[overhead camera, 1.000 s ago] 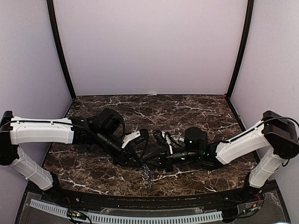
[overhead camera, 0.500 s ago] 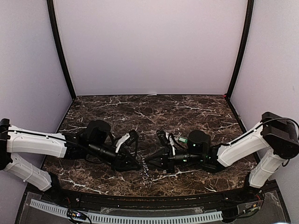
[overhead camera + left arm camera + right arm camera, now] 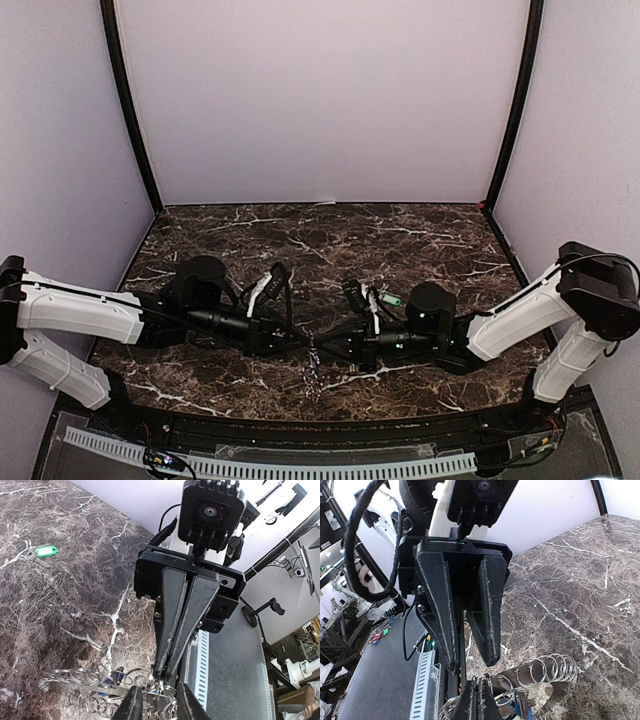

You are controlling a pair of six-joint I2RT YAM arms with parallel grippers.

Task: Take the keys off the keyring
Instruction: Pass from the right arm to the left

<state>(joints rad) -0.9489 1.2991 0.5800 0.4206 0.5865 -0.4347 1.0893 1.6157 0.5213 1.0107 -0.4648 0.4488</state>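
My right gripper point(image 3: 159, 681) clamped tight, seemingly on one wire loop of the keyring point(image 3: 549, 672), a grey band strung with silver coils at the front middle of the marble table point(image 3: 75, 605), left gripper point(image 3: 471, 664) part open astride the loops, gripping nothing, blue key point(image 3: 117, 675) among them, green key point(image 3: 44, 551) lying well apart.
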